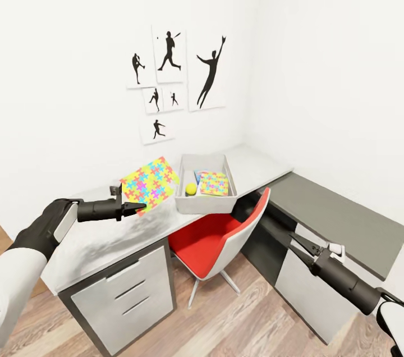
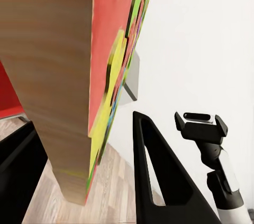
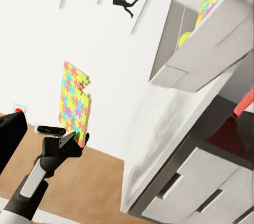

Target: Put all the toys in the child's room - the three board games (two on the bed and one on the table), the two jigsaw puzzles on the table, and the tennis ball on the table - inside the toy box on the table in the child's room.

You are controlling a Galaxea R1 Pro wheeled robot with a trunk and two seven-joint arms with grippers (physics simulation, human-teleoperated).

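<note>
My left gripper [image 1: 140, 208] is shut on the lower edge of a colourful jigsaw puzzle [image 1: 149, 182], holding it tilted above the pale table [image 1: 106, 242], left of the toy box [image 1: 203, 204]. The right wrist view catches the same puzzle [image 3: 75, 102] in that gripper [image 3: 66, 140]. Inside the grey box lie a yellow tennis ball [image 1: 191, 189] and a second jigsaw puzzle [image 1: 215, 183] over something blue-edged. My right gripper [image 1: 292, 238] is open and empty, low beside the chair; it also shows in the left wrist view [image 2: 200, 124]. The bed is out of view.
A red and white chair [image 1: 216, 236] is tucked under the table between the grey drawers [image 1: 129, 292] and the lower dark grey side unit [image 1: 342, 214]. Black silhouette posters [image 1: 168, 79] hang on the white wall behind. Wood-plank floor [image 1: 247, 317] lies in front.
</note>
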